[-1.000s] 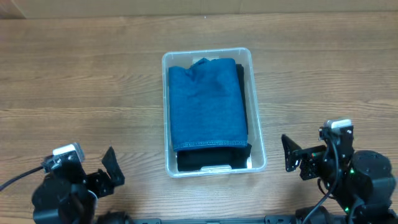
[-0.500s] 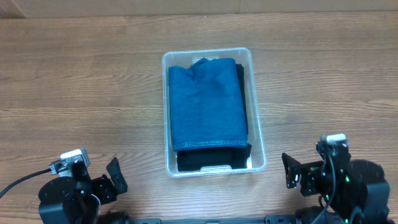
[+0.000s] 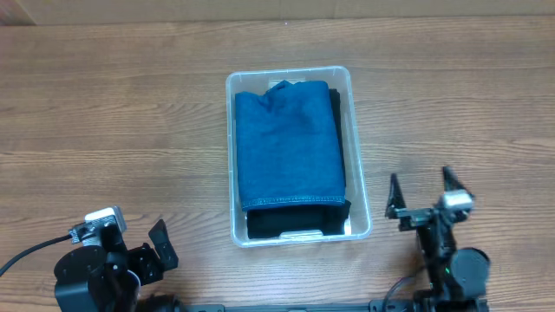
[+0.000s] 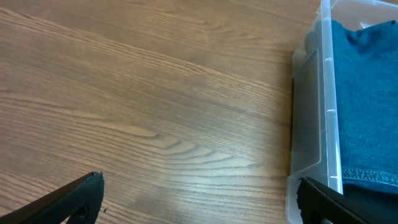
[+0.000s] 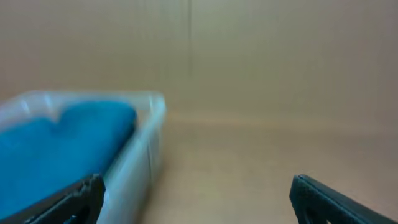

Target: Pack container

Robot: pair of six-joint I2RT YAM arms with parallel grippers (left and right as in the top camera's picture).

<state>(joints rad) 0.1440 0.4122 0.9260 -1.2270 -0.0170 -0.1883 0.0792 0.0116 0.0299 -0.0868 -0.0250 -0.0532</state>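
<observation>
Overhead: the container (image 3: 231,156) sits on the table (image 3: 104,113), ahead and right of the left gripper (image 3: 154,247), ahead and left of the right gripper (image 3: 422,192). Folded blue cloth (image 3: 290,143) fills it, over something black (image 3: 286,221), so packing looks finished.

Left wrist: the left gripper is spread wide and empty, with the container wall by its right finger and bare wood grain ahead.

Right wrist: the right gripper is wide apart, holding nothing, before a blurred tan backdrop (image 5: 261,56).

Blurry container (image 5: 140,165), cropped at edge

Clear glossy plastic container (image 3: 360,182), woodgrain table (image 3: 121,113).
</observation>
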